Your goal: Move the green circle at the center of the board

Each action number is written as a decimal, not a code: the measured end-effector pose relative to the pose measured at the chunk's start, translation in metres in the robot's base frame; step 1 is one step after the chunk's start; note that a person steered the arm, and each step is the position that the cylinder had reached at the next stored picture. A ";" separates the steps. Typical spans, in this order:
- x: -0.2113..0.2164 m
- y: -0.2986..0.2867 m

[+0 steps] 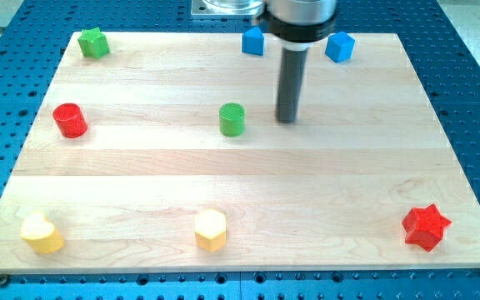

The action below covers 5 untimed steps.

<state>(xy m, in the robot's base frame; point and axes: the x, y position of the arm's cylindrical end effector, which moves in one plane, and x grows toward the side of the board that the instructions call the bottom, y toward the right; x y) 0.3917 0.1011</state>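
You have the green circle (232, 119) a little above mid-board, with my tip (287, 121) just beside it on the right-edge side, not touching. No fingers exist on this rod, so nothing is gripped. In my judgement the placing step is nearly done; any next move calls only for a slight nudge toward the bottom edge.

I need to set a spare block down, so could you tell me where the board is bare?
Bare: the wide band between green circle and the bottom-row yellow block, and the right side above the red star. Crowded: top edge by blue blocks and my tip.
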 end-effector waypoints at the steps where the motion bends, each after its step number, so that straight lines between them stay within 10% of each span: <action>1: -0.037 0.022; 4: -0.015 -0.154; 5: 0.008 -0.133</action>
